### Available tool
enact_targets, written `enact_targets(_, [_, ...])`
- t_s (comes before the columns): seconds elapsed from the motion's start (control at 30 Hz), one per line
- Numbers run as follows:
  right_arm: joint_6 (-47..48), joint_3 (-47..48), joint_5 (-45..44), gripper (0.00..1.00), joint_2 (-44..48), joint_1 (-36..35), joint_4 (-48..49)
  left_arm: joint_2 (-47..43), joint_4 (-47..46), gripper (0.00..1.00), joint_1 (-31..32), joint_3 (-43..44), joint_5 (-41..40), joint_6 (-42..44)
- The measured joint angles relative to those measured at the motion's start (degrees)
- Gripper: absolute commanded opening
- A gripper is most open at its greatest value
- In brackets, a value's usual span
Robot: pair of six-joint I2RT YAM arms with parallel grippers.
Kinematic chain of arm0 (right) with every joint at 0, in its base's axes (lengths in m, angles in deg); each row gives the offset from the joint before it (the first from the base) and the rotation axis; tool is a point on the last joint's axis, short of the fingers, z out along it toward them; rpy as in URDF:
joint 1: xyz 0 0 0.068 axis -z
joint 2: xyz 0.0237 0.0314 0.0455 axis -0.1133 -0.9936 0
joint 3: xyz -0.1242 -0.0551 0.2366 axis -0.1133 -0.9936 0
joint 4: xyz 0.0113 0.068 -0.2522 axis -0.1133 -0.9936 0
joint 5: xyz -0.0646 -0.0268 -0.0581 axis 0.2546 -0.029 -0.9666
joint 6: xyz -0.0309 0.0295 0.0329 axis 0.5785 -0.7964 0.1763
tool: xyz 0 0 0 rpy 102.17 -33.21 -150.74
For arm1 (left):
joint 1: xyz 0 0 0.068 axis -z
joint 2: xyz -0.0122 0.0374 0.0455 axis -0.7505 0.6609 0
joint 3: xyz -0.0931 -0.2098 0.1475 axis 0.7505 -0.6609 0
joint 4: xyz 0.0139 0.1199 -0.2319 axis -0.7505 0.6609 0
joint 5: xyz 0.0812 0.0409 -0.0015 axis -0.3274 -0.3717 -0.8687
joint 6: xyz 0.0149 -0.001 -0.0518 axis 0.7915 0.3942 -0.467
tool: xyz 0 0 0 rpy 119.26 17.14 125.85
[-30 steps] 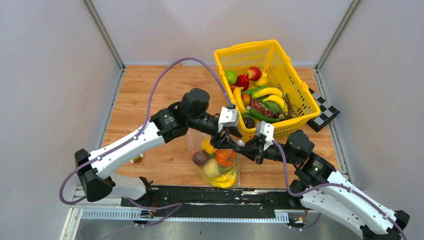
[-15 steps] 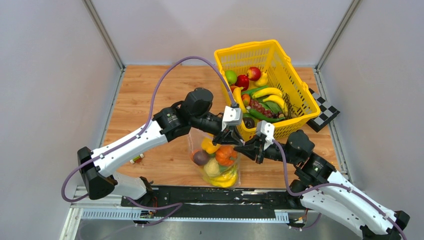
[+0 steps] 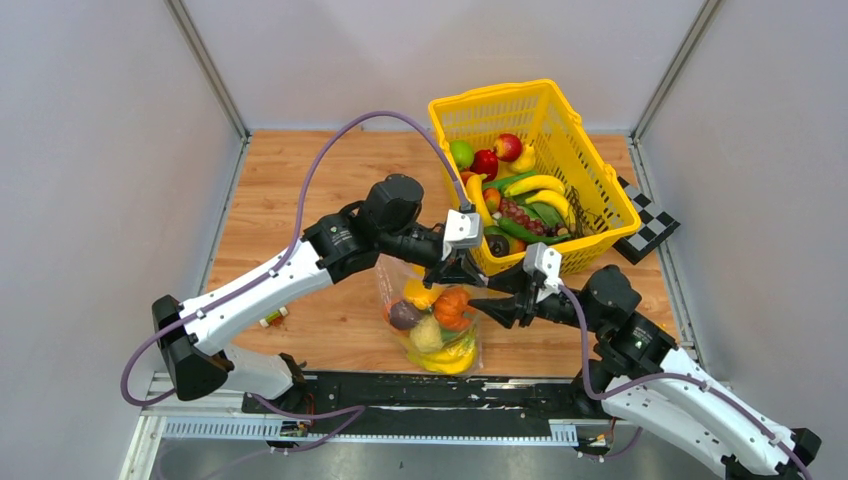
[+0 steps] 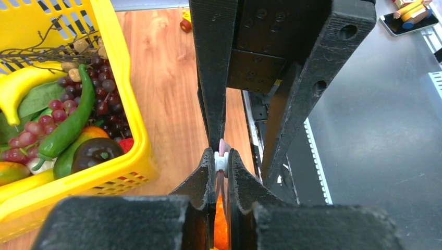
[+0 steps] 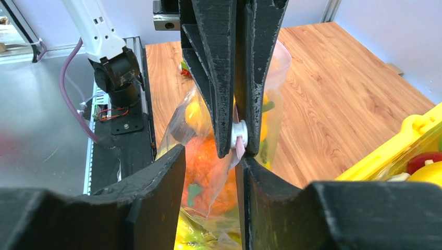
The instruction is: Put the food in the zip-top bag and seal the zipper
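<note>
The clear zip-top bag [image 3: 392, 288] stands on the wooden table in front of the arms, stuffed with food: an orange pumpkin piece [image 3: 452, 308], a purple piece [image 3: 403, 315] and yellow bananas [image 3: 450, 356]. My left gripper [image 4: 222, 165] is shut on the zipper [image 4: 221, 158], pinching its small white slider at the bag's top edge. Facing it, my right gripper [image 5: 211, 165] is open, its fingers either side of the bag's top corner and off the plastic. More food [image 3: 520, 200] lies in the yellow basket.
The yellow basket [image 3: 590, 175] sits tilted at the back right, just behind both grippers. A checkerboard card [image 3: 652, 226] lies to its right. A small object [image 3: 272, 318] rests by the left arm. A black rail [image 3: 420, 392] runs along the table's front edge.
My left gripper closed on the zipper slider. My right gripper let go, opened and drew back slightly to the right.
</note>
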Motion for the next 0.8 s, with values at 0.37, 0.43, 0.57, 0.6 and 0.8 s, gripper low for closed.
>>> enact_targets(0.37, [1.1,0.0,0.3,0.0,-2.1,0.1,2.2,-0.8,1.3,0.0,-0.3,0.0,0.7,0.2])
enact_targets(0.43, [1.1,0.0,0.4,0.0,-2.3,0.1,2.4,-1.0,1.4,0.0,-0.4,0.0,0.6,0.2])
enact_targets(0.57, [1.0,-0.4,0.1,0.0,-2.0,0.0,3.1,-1.4,2.0,0.0,-0.3,0.0,0.0,1.2])
enact_targets(0.6, [0.9,-0.7,-0.3,0.0,-1.7,0.0,3.5,-1.5,2.2,0.0,-0.3,0.0,-0.3,1.5])
enact_targets(0.8, [0.4,-2.1,-1.6,0.0,-0.1,-0.2,4.5,-3.7,3.9,0.0,0.2,-0.9,-2.5,3.0])
